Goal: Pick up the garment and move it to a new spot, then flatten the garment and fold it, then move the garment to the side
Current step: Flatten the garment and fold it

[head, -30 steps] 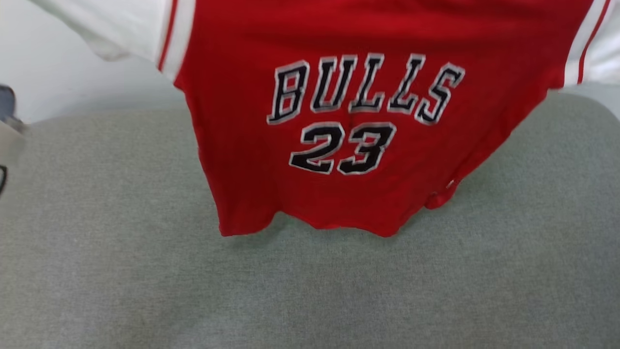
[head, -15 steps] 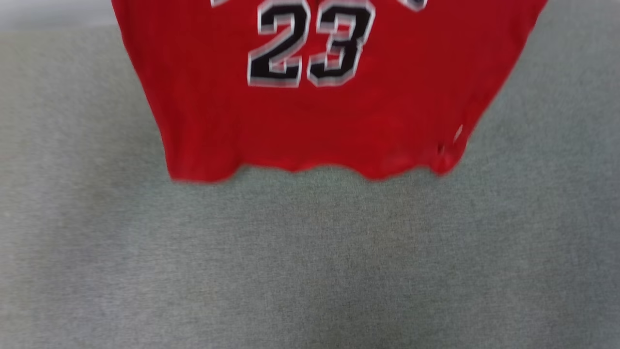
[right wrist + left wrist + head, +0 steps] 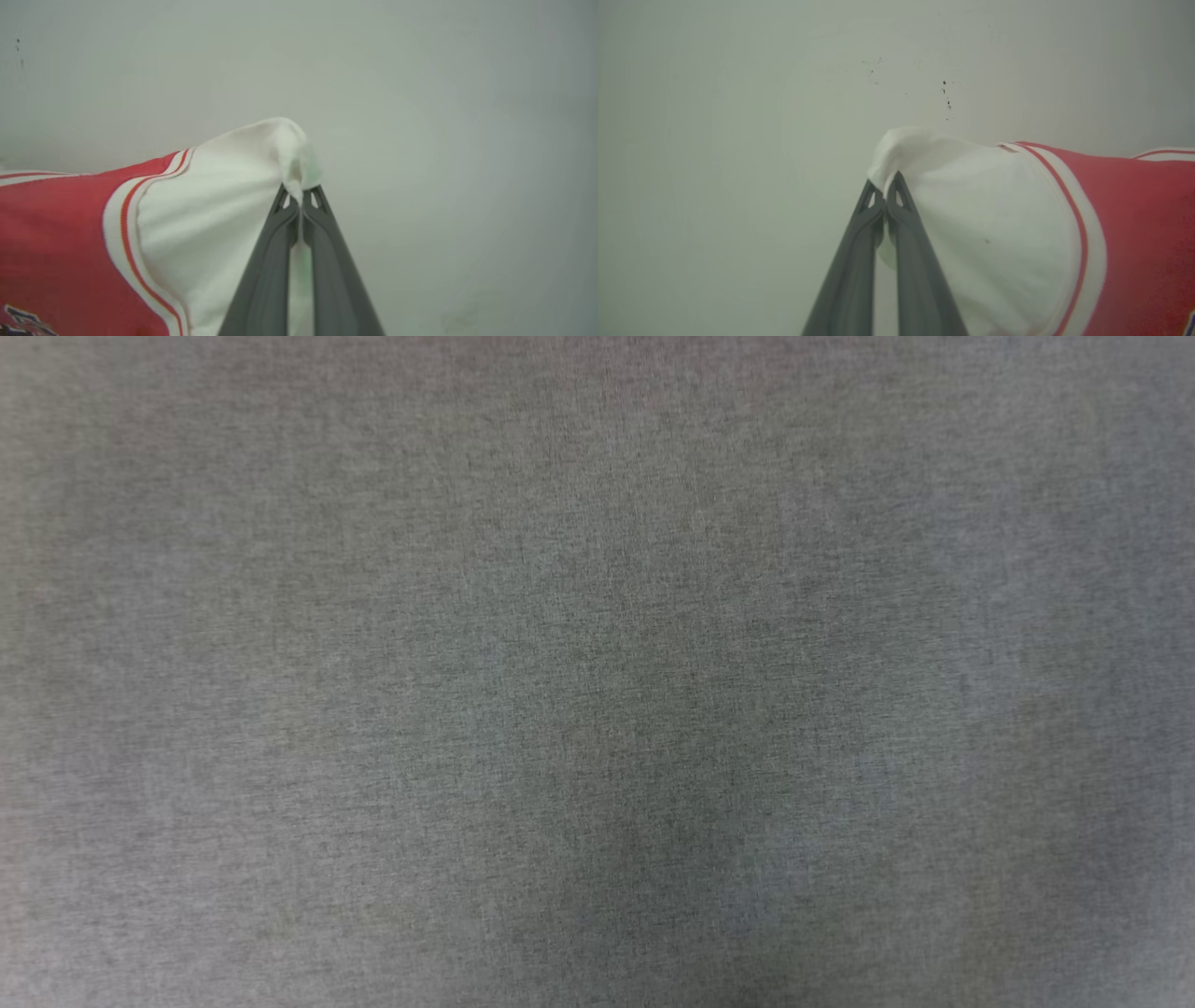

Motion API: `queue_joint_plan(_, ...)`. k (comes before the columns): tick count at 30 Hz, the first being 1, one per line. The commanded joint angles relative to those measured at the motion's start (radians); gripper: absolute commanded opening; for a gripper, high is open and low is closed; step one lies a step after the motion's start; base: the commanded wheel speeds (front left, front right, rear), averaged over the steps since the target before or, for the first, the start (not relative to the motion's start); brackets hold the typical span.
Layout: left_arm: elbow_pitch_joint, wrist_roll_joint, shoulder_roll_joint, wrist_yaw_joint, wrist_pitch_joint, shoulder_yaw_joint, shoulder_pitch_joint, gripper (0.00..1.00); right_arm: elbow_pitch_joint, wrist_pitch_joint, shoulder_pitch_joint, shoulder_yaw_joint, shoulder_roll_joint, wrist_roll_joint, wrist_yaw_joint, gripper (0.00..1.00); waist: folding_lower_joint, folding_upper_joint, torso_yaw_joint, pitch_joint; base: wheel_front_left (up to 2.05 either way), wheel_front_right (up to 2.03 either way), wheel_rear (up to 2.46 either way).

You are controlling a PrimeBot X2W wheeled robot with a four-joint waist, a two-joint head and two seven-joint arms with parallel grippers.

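Red cloth: the garment (image 3: 1134,224), a red basketball jersey shirt with white short sleeves and red-white striped trim, hangs in the air, stretched between both hands.
Left hand: the left hand (image 3: 883,184), two long dark grey fingers, is clenched on the tip of one white sleeve (image 3: 994,219), with cloth bunched just above the pinch.
Right hand: the right hand (image 3: 301,192) mirrors it, pinched tight on the end of the other white sleeve (image 3: 224,196), and the red body trails off to the side.
Why the sleeve tips: gripping the two outer ends spreads the shirt wide, so my read is that it should land open rather than crumpled.
Why aloft: raised before the plain pale wall (image 3: 714,116), the shirt can travel without dragging.
Grey surface: the head view looks down on a grey woven fabric surface (image 3: 597,672), which I judge to be the landing place.
Stage: looks like the carry to the new spot, with flattening and folding not yet done.
Risk: thin pinches on soft sleeve ends could slip if the hands pull apart too hard.
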Motion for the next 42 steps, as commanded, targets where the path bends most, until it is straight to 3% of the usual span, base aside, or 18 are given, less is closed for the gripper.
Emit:
queue_joint_plan(1,0.035,0.005,-0.024,-0.009,-0.027,-0.005,-0.042,0.00,0.041,-0.029,-0.046,-0.008,0.000,-0.020,-0.001,0.00,-0.0003,-0.0001,0.005,0.033,0.00,0.00,0.00)
queue_joint_plan(10,0.149,-0.005,-0.110,-0.051,-0.154,-0.054,0.051,0.00,0.179,-0.120,0.004,0.009,0.003,-0.056,-0.001,0.00,-0.0003,-0.0001,0.054,0.088,0.00,0.00,0.00)
queue_joint_plan(21,0.206,-0.045,-0.153,-0.074,-0.256,-0.170,0.513,0.00,0.220,-0.169,0.395,0.128,-0.035,0.048,-0.001,0.00,-0.0003,-0.0001,0.074,-0.082,0.00,0.00,0.00)
queue_joint_plan(31,0.095,-0.124,-0.110,-0.018,-0.244,-0.231,1.009,0.00,0.078,-0.055,0.881,0.271,-0.168,0.218,-0.001,0.00,-0.0003,-0.0001,0.091,-0.301,0.00,0.00,0.00)
queue_joint_plan(36,0.007,-0.169,-0.063,0.030,-0.216,-0.255,1.237,0.00,-0.005,-0.025,1.101,0.279,-0.222,0.280,-0.001,0.00,-0.0003,-0.0001,0.099,-0.384,0.00,0.00,0.00)
queue_joint_plan(42,-0.093,-0.208,-0.030,0.090,-0.184,-0.279,1.422,0.00,-0.068,-0.026,1.321,0.279,-0.302,0.273,-0.001,0.00,-0.0003,-0.0001,0.112,-0.439,0.00,0.00,0.00)
